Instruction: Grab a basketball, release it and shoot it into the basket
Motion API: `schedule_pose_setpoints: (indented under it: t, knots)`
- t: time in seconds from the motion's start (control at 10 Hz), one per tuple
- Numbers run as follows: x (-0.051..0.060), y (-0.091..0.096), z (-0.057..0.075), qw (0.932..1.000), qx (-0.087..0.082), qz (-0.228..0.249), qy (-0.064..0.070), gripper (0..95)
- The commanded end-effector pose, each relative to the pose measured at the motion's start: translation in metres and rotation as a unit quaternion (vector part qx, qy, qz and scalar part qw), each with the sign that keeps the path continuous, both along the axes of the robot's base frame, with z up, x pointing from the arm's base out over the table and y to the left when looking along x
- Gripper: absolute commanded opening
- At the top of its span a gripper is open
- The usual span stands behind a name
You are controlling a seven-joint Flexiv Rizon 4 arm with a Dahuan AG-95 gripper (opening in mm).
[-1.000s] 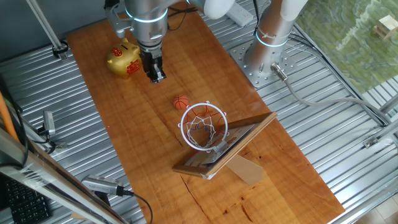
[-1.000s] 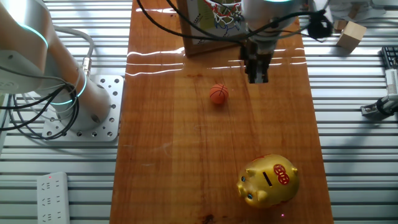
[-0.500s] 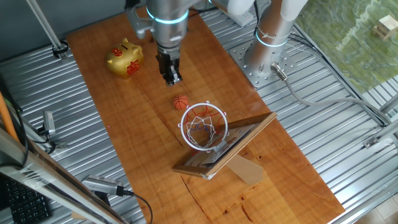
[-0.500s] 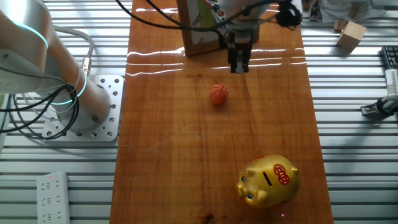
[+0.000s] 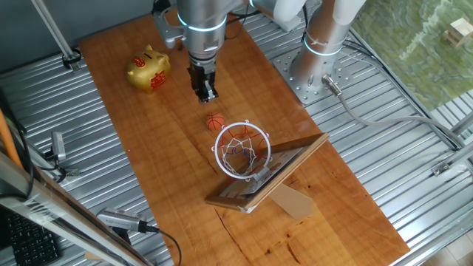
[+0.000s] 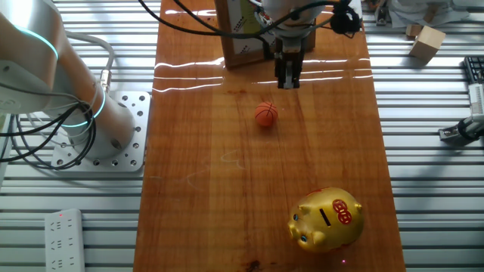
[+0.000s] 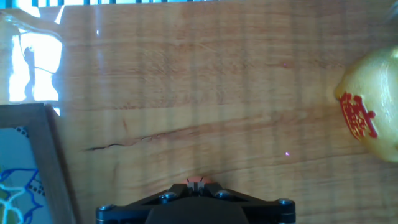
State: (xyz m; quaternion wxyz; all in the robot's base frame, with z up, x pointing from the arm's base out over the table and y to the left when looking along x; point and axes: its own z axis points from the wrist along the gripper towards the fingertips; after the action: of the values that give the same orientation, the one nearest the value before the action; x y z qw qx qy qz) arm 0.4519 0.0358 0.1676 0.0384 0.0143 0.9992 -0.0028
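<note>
The basketball (image 5: pixel 215 121) is a tiny orange ball lying on the wooden board, just in front of the basket (image 5: pixel 242 150), a white ring with a string net on a tilted wooden-framed backboard. My gripper (image 5: pixel 206 93) hangs above the board a little short of the ball, fingers together and holding nothing. In the other fixed view the gripper (image 6: pixel 287 80) is above the ball (image 6: pixel 265 113) and apart from it. In the hand view only an orange sliver of the ball (image 7: pixel 209 181) shows behind my closed fingertips (image 7: pixel 199 182), and the backboard frame (image 7: pixel 55 162) is at the left.
A golden piggy bank (image 5: pixel 148 70) stands on the board on the far side of the gripper from the hoop; it also shows in the other fixed view (image 6: pixel 327 219) and the hand view (image 7: pixel 372 112). The arm's base (image 5: pixel 318 70) sits beside the wooden board (image 5: pixel 148 162).
The gripper has moved from beside the piggy bank towards the ball and hoop, still shut. The ball has not moved.
</note>
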Motion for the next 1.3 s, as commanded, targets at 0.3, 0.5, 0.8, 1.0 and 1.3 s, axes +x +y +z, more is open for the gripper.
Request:
schedule_pose_setpoints:
  t: [0.3,0.5,0.8,1.0,1.3]
  knots:
    - [0.0012,0.0002,-0.0006,1.0,-0.001,0.003,0.007,0.0]
    - [0.0012,0.0002,-0.0006,1.0,-0.001,0.007,0.006,0.0]
    - [0.0012,0.0002,-0.0006,0.9999,-0.007,0.014,0.004,0.0]
    - [0.0012,0.0002,-0.0006,0.9993,-0.008,0.036,0.005,0.0]
    - [0.0012,0.0002,-0.0006,0.9973,-0.01,0.071,0.013,0.0]
